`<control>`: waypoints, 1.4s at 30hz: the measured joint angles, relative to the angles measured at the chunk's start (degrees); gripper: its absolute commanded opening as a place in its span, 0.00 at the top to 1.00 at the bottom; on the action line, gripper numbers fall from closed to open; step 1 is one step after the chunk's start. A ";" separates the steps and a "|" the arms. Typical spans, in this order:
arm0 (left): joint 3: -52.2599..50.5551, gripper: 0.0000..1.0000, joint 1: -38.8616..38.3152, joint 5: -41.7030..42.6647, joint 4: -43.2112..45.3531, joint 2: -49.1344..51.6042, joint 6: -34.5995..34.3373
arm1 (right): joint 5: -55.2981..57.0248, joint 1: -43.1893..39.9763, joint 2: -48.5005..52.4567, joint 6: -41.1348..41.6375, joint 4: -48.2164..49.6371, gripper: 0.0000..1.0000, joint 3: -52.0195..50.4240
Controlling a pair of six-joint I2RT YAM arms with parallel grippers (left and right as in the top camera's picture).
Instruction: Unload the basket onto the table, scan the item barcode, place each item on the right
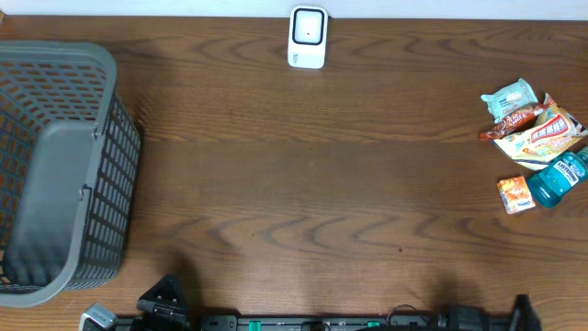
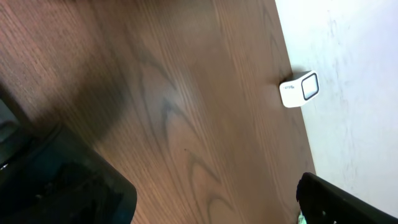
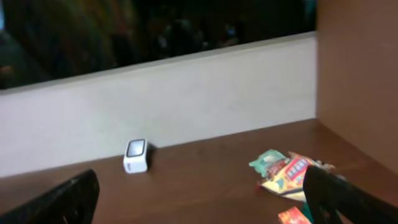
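The white barcode scanner (image 1: 308, 37) stands at the table's far edge by the wall, also seen in the left wrist view (image 2: 299, 89) and the right wrist view (image 3: 135, 155). The items lie in a pile at the right edge: a mint packet (image 1: 508, 97), a brown candy bar (image 1: 512, 122), a yellow snack bag (image 1: 544, 138), a blue mouthwash bottle (image 1: 560, 177) and a small orange box (image 1: 515, 194). My left gripper (image 2: 211, 205) is open over bare wood. My right gripper (image 3: 202, 205) is open and empty, with the snack pile (image 3: 283, 171) ahead on its right.
A large grey plastic basket (image 1: 55, 175) fills the left side of the table. Both arms are raised at the near edge, the left (image 1: 165, 299) and the right (image 1: 519, 313). Bare wood lies between basket and items.
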 measured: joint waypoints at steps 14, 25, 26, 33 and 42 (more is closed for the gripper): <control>0.02 0.02 0.00 -0.13 -0.02 0.00 0.00 | -15.65 0.17 -12.02 -6.67 11.08 0.01 -19.28; 0.07 0.02 0.00 -0.13 -0.04 0.00 0.00 | -18.01 0.17 -10.88 -3.93 31.43 0.01 -48.33; 0.07 0.02 0.00 -0.13 -0.04 0.00 0.00 | -17.94 0.17 -10.80 -3.02 33.57 0.01 -50.93; 0.11 0.02 0.00 -0.13 -0.02 0.00 0.00 | -11.65 0.17 -10.62 7.80 44.06 0.01 -66.66; 0.11 0.02 0.00 -0.13 0.00 0.00 0.00 | -5.86 0.17 -10.36 18.03 48.52 0.01 -74.73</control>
